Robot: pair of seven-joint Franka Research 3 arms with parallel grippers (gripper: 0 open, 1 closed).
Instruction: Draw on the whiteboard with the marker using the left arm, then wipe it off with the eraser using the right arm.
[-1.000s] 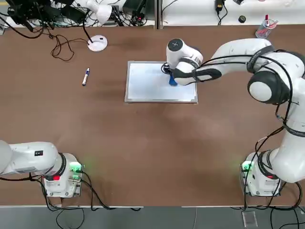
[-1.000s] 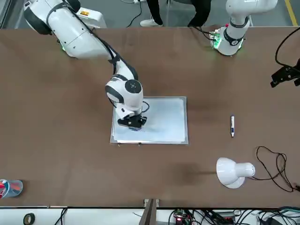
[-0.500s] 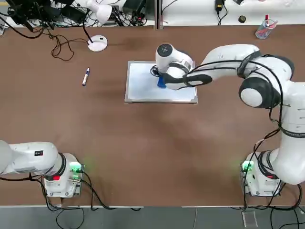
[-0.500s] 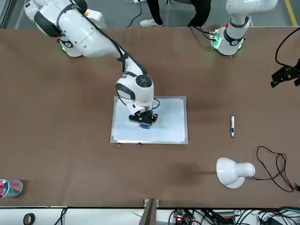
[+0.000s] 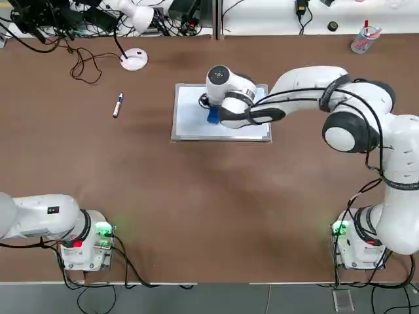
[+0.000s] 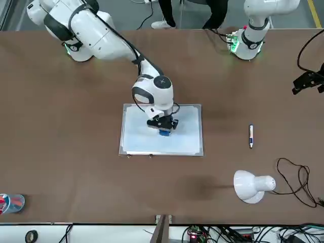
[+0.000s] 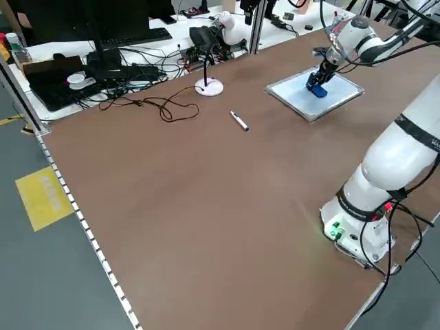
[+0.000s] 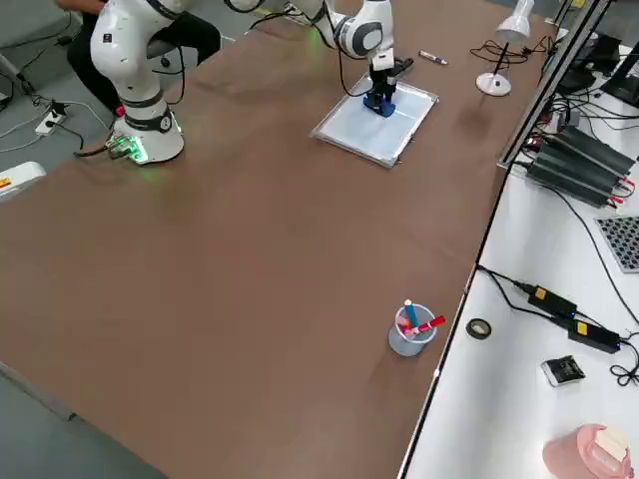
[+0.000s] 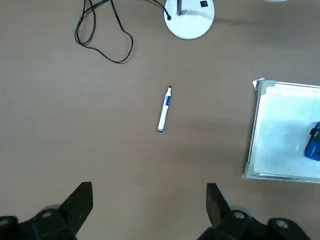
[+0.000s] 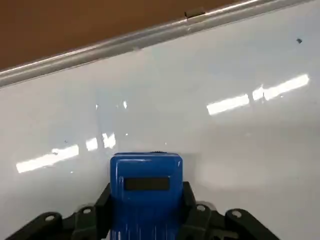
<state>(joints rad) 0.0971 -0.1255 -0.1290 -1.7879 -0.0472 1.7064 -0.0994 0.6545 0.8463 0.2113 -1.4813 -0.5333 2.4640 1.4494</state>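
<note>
— On the whiteboard (image 5: 222,114), near its middle, why was the eraser (image 6: 164,132) pressed flat?
— To wipe, I'd judge; the right pincer (image 6: 163,125) pointed down and was clenched on the blue block, its face against the white sheet.
— And the marker (image 5: 118,104)?
— It lay on the brown surface (image 5: 196,196), well apart from the board, likely set aside once drawing was done.
— The other arm?
— Parked near its base, the left pincer (image 9: 150,212) released and empty, touching nothing.
</note>
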